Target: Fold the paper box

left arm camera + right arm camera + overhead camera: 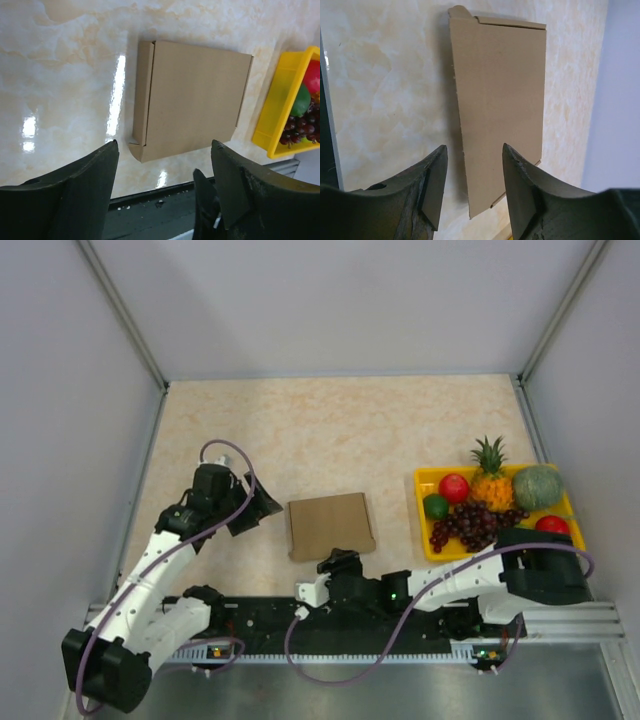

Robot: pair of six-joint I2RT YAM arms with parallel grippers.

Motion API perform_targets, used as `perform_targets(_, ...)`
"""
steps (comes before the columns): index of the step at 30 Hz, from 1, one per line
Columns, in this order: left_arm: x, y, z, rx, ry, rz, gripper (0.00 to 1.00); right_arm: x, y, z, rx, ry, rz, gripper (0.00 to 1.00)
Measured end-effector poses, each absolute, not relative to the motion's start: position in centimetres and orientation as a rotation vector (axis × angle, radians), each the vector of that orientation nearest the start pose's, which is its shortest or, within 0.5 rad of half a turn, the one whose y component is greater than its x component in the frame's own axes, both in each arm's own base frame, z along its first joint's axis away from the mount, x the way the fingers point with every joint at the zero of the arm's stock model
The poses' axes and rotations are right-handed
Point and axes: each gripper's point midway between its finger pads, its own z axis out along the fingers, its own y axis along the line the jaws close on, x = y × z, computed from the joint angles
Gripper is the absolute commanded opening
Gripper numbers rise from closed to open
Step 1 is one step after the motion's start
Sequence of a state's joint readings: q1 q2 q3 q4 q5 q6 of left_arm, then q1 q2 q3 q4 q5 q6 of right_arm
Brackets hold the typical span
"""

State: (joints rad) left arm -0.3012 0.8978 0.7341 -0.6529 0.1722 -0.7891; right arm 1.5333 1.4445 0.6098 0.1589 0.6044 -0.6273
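Note:
The paper box (330,525) is a flat, closed brown cardboard box lying on the marble tabletop near the middle. It also shows in the left wrist view (192,97) and the right wrist view (500,100). My left gripper (262,505) hovers just left of the box, its jaws wide open and empty (165,145). My right gripper (335,560) sits at the box's near edge, jaws apart with nothing between them (474,147). Neither gripper touches the box.
A yellow fruit tray (421,502) stands to the right of the box, holding a pineapple, grapes, a melon and round red and green fruit. Its wall shows in the left wrist view (275,110). The black base rail (260,625) runs along the near edge.

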Motion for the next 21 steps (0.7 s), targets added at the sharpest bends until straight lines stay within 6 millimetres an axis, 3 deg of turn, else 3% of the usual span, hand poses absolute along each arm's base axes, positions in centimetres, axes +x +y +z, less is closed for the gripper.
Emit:
perform_targets(5,21.5,-13.8,14.4,-0.547,2.458,-0.768,0.79,13.1,32.9,5.6,-1.775,1.228,-0.234,0.45)
perform_targets(9,21.3,-13.9,14.4,-0.575,2.468,-0.785,0.8,12.9,33.0,4.8,-1.799,1.217,-0.246,0.44)
perform_targets(15,21.1,-14.3,14.4,-0.595,2.477,-0.827,0.8,13.3,33.2,2.9,-1.835,1.185,-0.319,0.36)
perform_targets(21,20.3,-14.6,13.5,-0.621,2.511,-0.856,0.8,14.2,33.8,2.9,-1.785,1.147,-0.398,0.32)
